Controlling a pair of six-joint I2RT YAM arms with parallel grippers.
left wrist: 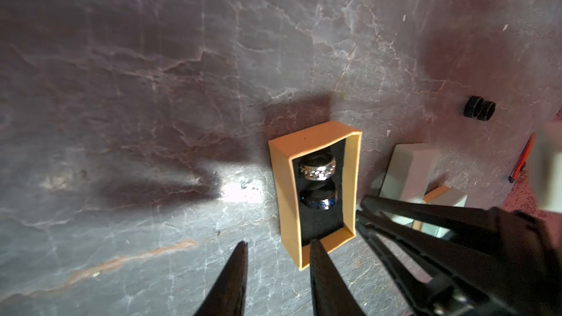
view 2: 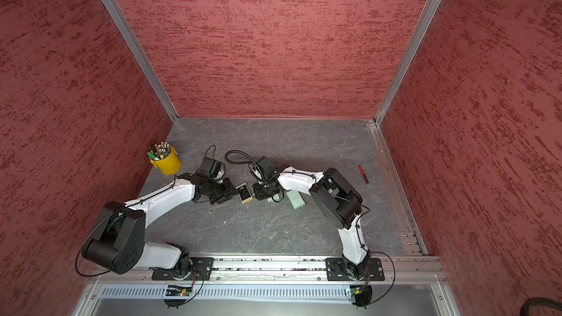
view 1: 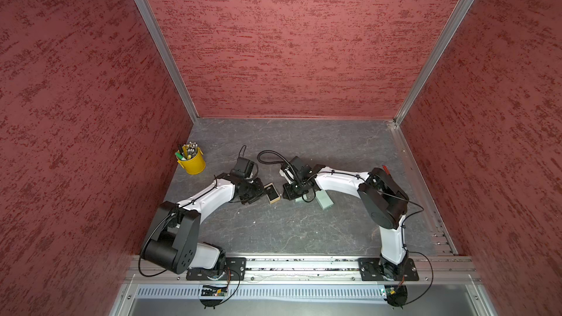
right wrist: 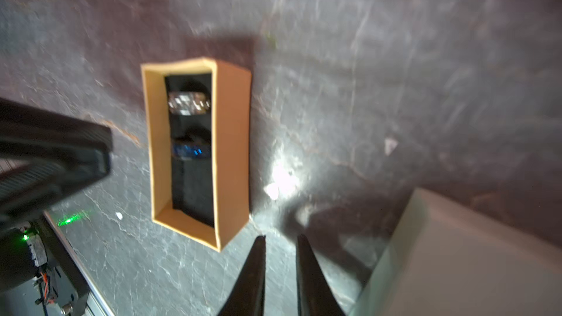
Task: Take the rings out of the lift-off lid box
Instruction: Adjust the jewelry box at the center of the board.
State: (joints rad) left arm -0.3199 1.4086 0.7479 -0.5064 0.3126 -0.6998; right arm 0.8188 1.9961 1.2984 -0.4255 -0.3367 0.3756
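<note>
**Left gripper**: fingers spread, nothing between them. One fingertip overlaps an end wall of the open box; whether they touch cannot be told.

**Right gripper**: fingers drawn close, with a narrow strip of table showing between them, pinching nothing. It hangs just beside one corner of the box.

**Box:** tan card, lid off, lined with black foam. In both top views it lies between the two grippers, near the middle of the grey table.

**Rings in the box:** two stand on edge in the foam. A silver ring sits nearer one end wall. A dark ring with blue glints sits next to it, toward the middle.

**Rings on the table:** two black rings lie touching each other, well apart from the box.

**Surroundings:** a pale green lid rests on the table near the right gripper, partly under the right arm. A yellow cup of pens stands near the left wall. A red pen lies well to the right.
</note>
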